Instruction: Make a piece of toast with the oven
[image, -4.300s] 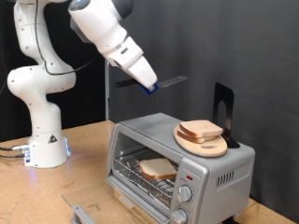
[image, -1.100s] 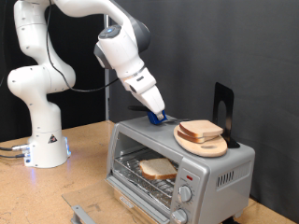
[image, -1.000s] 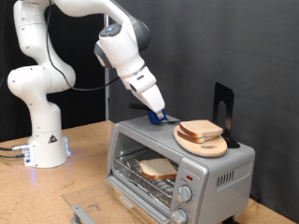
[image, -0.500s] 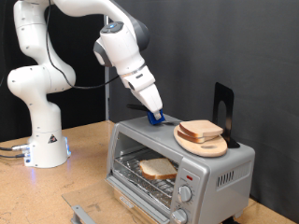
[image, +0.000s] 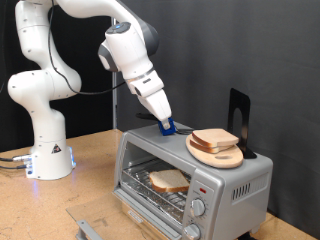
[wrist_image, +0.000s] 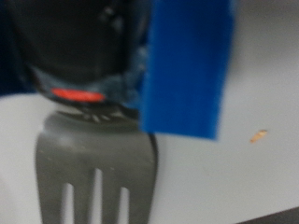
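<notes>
- Now, your gripper sits low over the top of the oven, near its back edge and towards the exterior view's left of the wooden plate.
- Compared with the frame from about four seconds back, you have brought the arm well down: then the gripper hung high above the oven with a flat tool sticking out sideways; in the last second it has only crept slightly towards the exterior view's left.
- In the wrist view you see a blue block close up and, beside it, a grey metal spatula with slots cut into its blade, lying on the oven's pale top.
- You cannot tell from either view whether the jaws are clenched or released, nor whether they have hold of the spatula; the wrist picture is too blurred and too close.
- The piece of toast lies on the wire rack inside the oven, behind the open door, just where it lay in the earlier frames.
- The bread slices stacked on the wooden plate on the oven's top have not shifted either.
- The oven stands on the desk, with the arm's white base at the exterior view's left.
</notes>
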